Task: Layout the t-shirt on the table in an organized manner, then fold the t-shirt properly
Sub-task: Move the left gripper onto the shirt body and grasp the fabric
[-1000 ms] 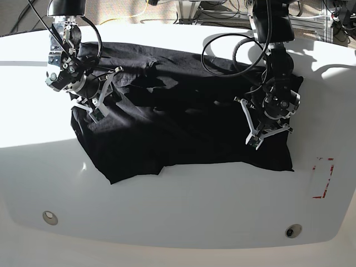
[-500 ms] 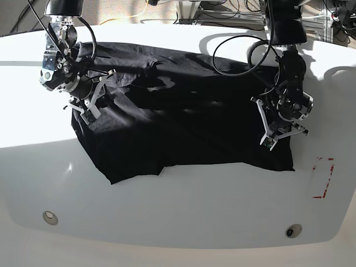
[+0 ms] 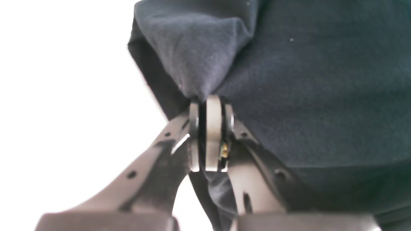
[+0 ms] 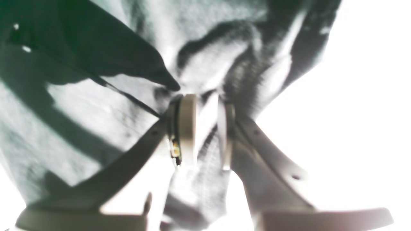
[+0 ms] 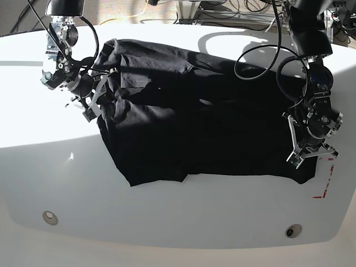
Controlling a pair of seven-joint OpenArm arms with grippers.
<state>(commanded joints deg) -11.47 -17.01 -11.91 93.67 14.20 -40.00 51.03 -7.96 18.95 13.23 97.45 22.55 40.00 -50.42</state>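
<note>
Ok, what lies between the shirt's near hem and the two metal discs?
Bare white table; base view shows nothing between the t-shirt and the discs.

High base view, two close wrist views

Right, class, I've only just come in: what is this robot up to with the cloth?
Two robot arms are spreading a black t-shirt over a white table. The left gripper pinches one side edge, and the right gripper pinches the opposite side. The shirt lies mostly on the table, wrinkled and bunched near the right gripper, and is not yet folded.
</note>
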